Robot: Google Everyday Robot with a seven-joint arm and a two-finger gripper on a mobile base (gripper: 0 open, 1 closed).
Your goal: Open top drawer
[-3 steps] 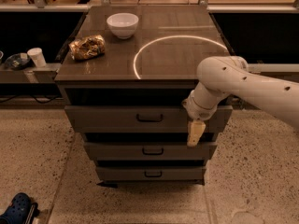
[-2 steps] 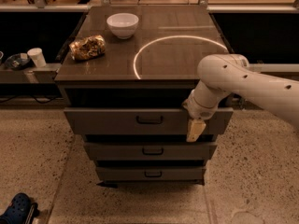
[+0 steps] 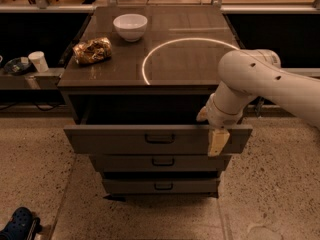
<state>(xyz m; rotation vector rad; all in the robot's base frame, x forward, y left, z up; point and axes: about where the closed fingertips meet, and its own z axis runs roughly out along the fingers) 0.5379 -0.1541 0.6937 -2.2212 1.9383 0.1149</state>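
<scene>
The top drawer point(image 3: 125, 139) of the grey-brown cabinet is pulled partly out, and its dark inside shows under the cabinet top. Its small dark loop handle point(image 3: 160, 138) sits at the centre of the front panel. My gripper point(image 3: 210, 129) is at the right end of that front panel, well right of the handle. It straddles the panel's top edge: one cream finger point(image 3: 217, 143) hangs in front of the panel and the other point(image 3: 202, 115) is behind it, inside the drawer. The white arm point(image 3: 270, 81) reaches in from the right.
Two narrower drawers point(image 3: 161, 161) sit shut below. On the cabinet top point(image 3: 185, 59) are a white bowl point(image 3: 130, 26), a crinkled gold snack bag point(image 3: 92, 50) and a bright ring of light. A cup point(image 3: 38, 61) stands on a low shelf to the left. A blue shoe point(image 3: 17, 224) lies on the floor at the bottom left.
The top drawer's front panel has come further out toward the camera, and my gripper has moved out with it, slightly right.
</scene>
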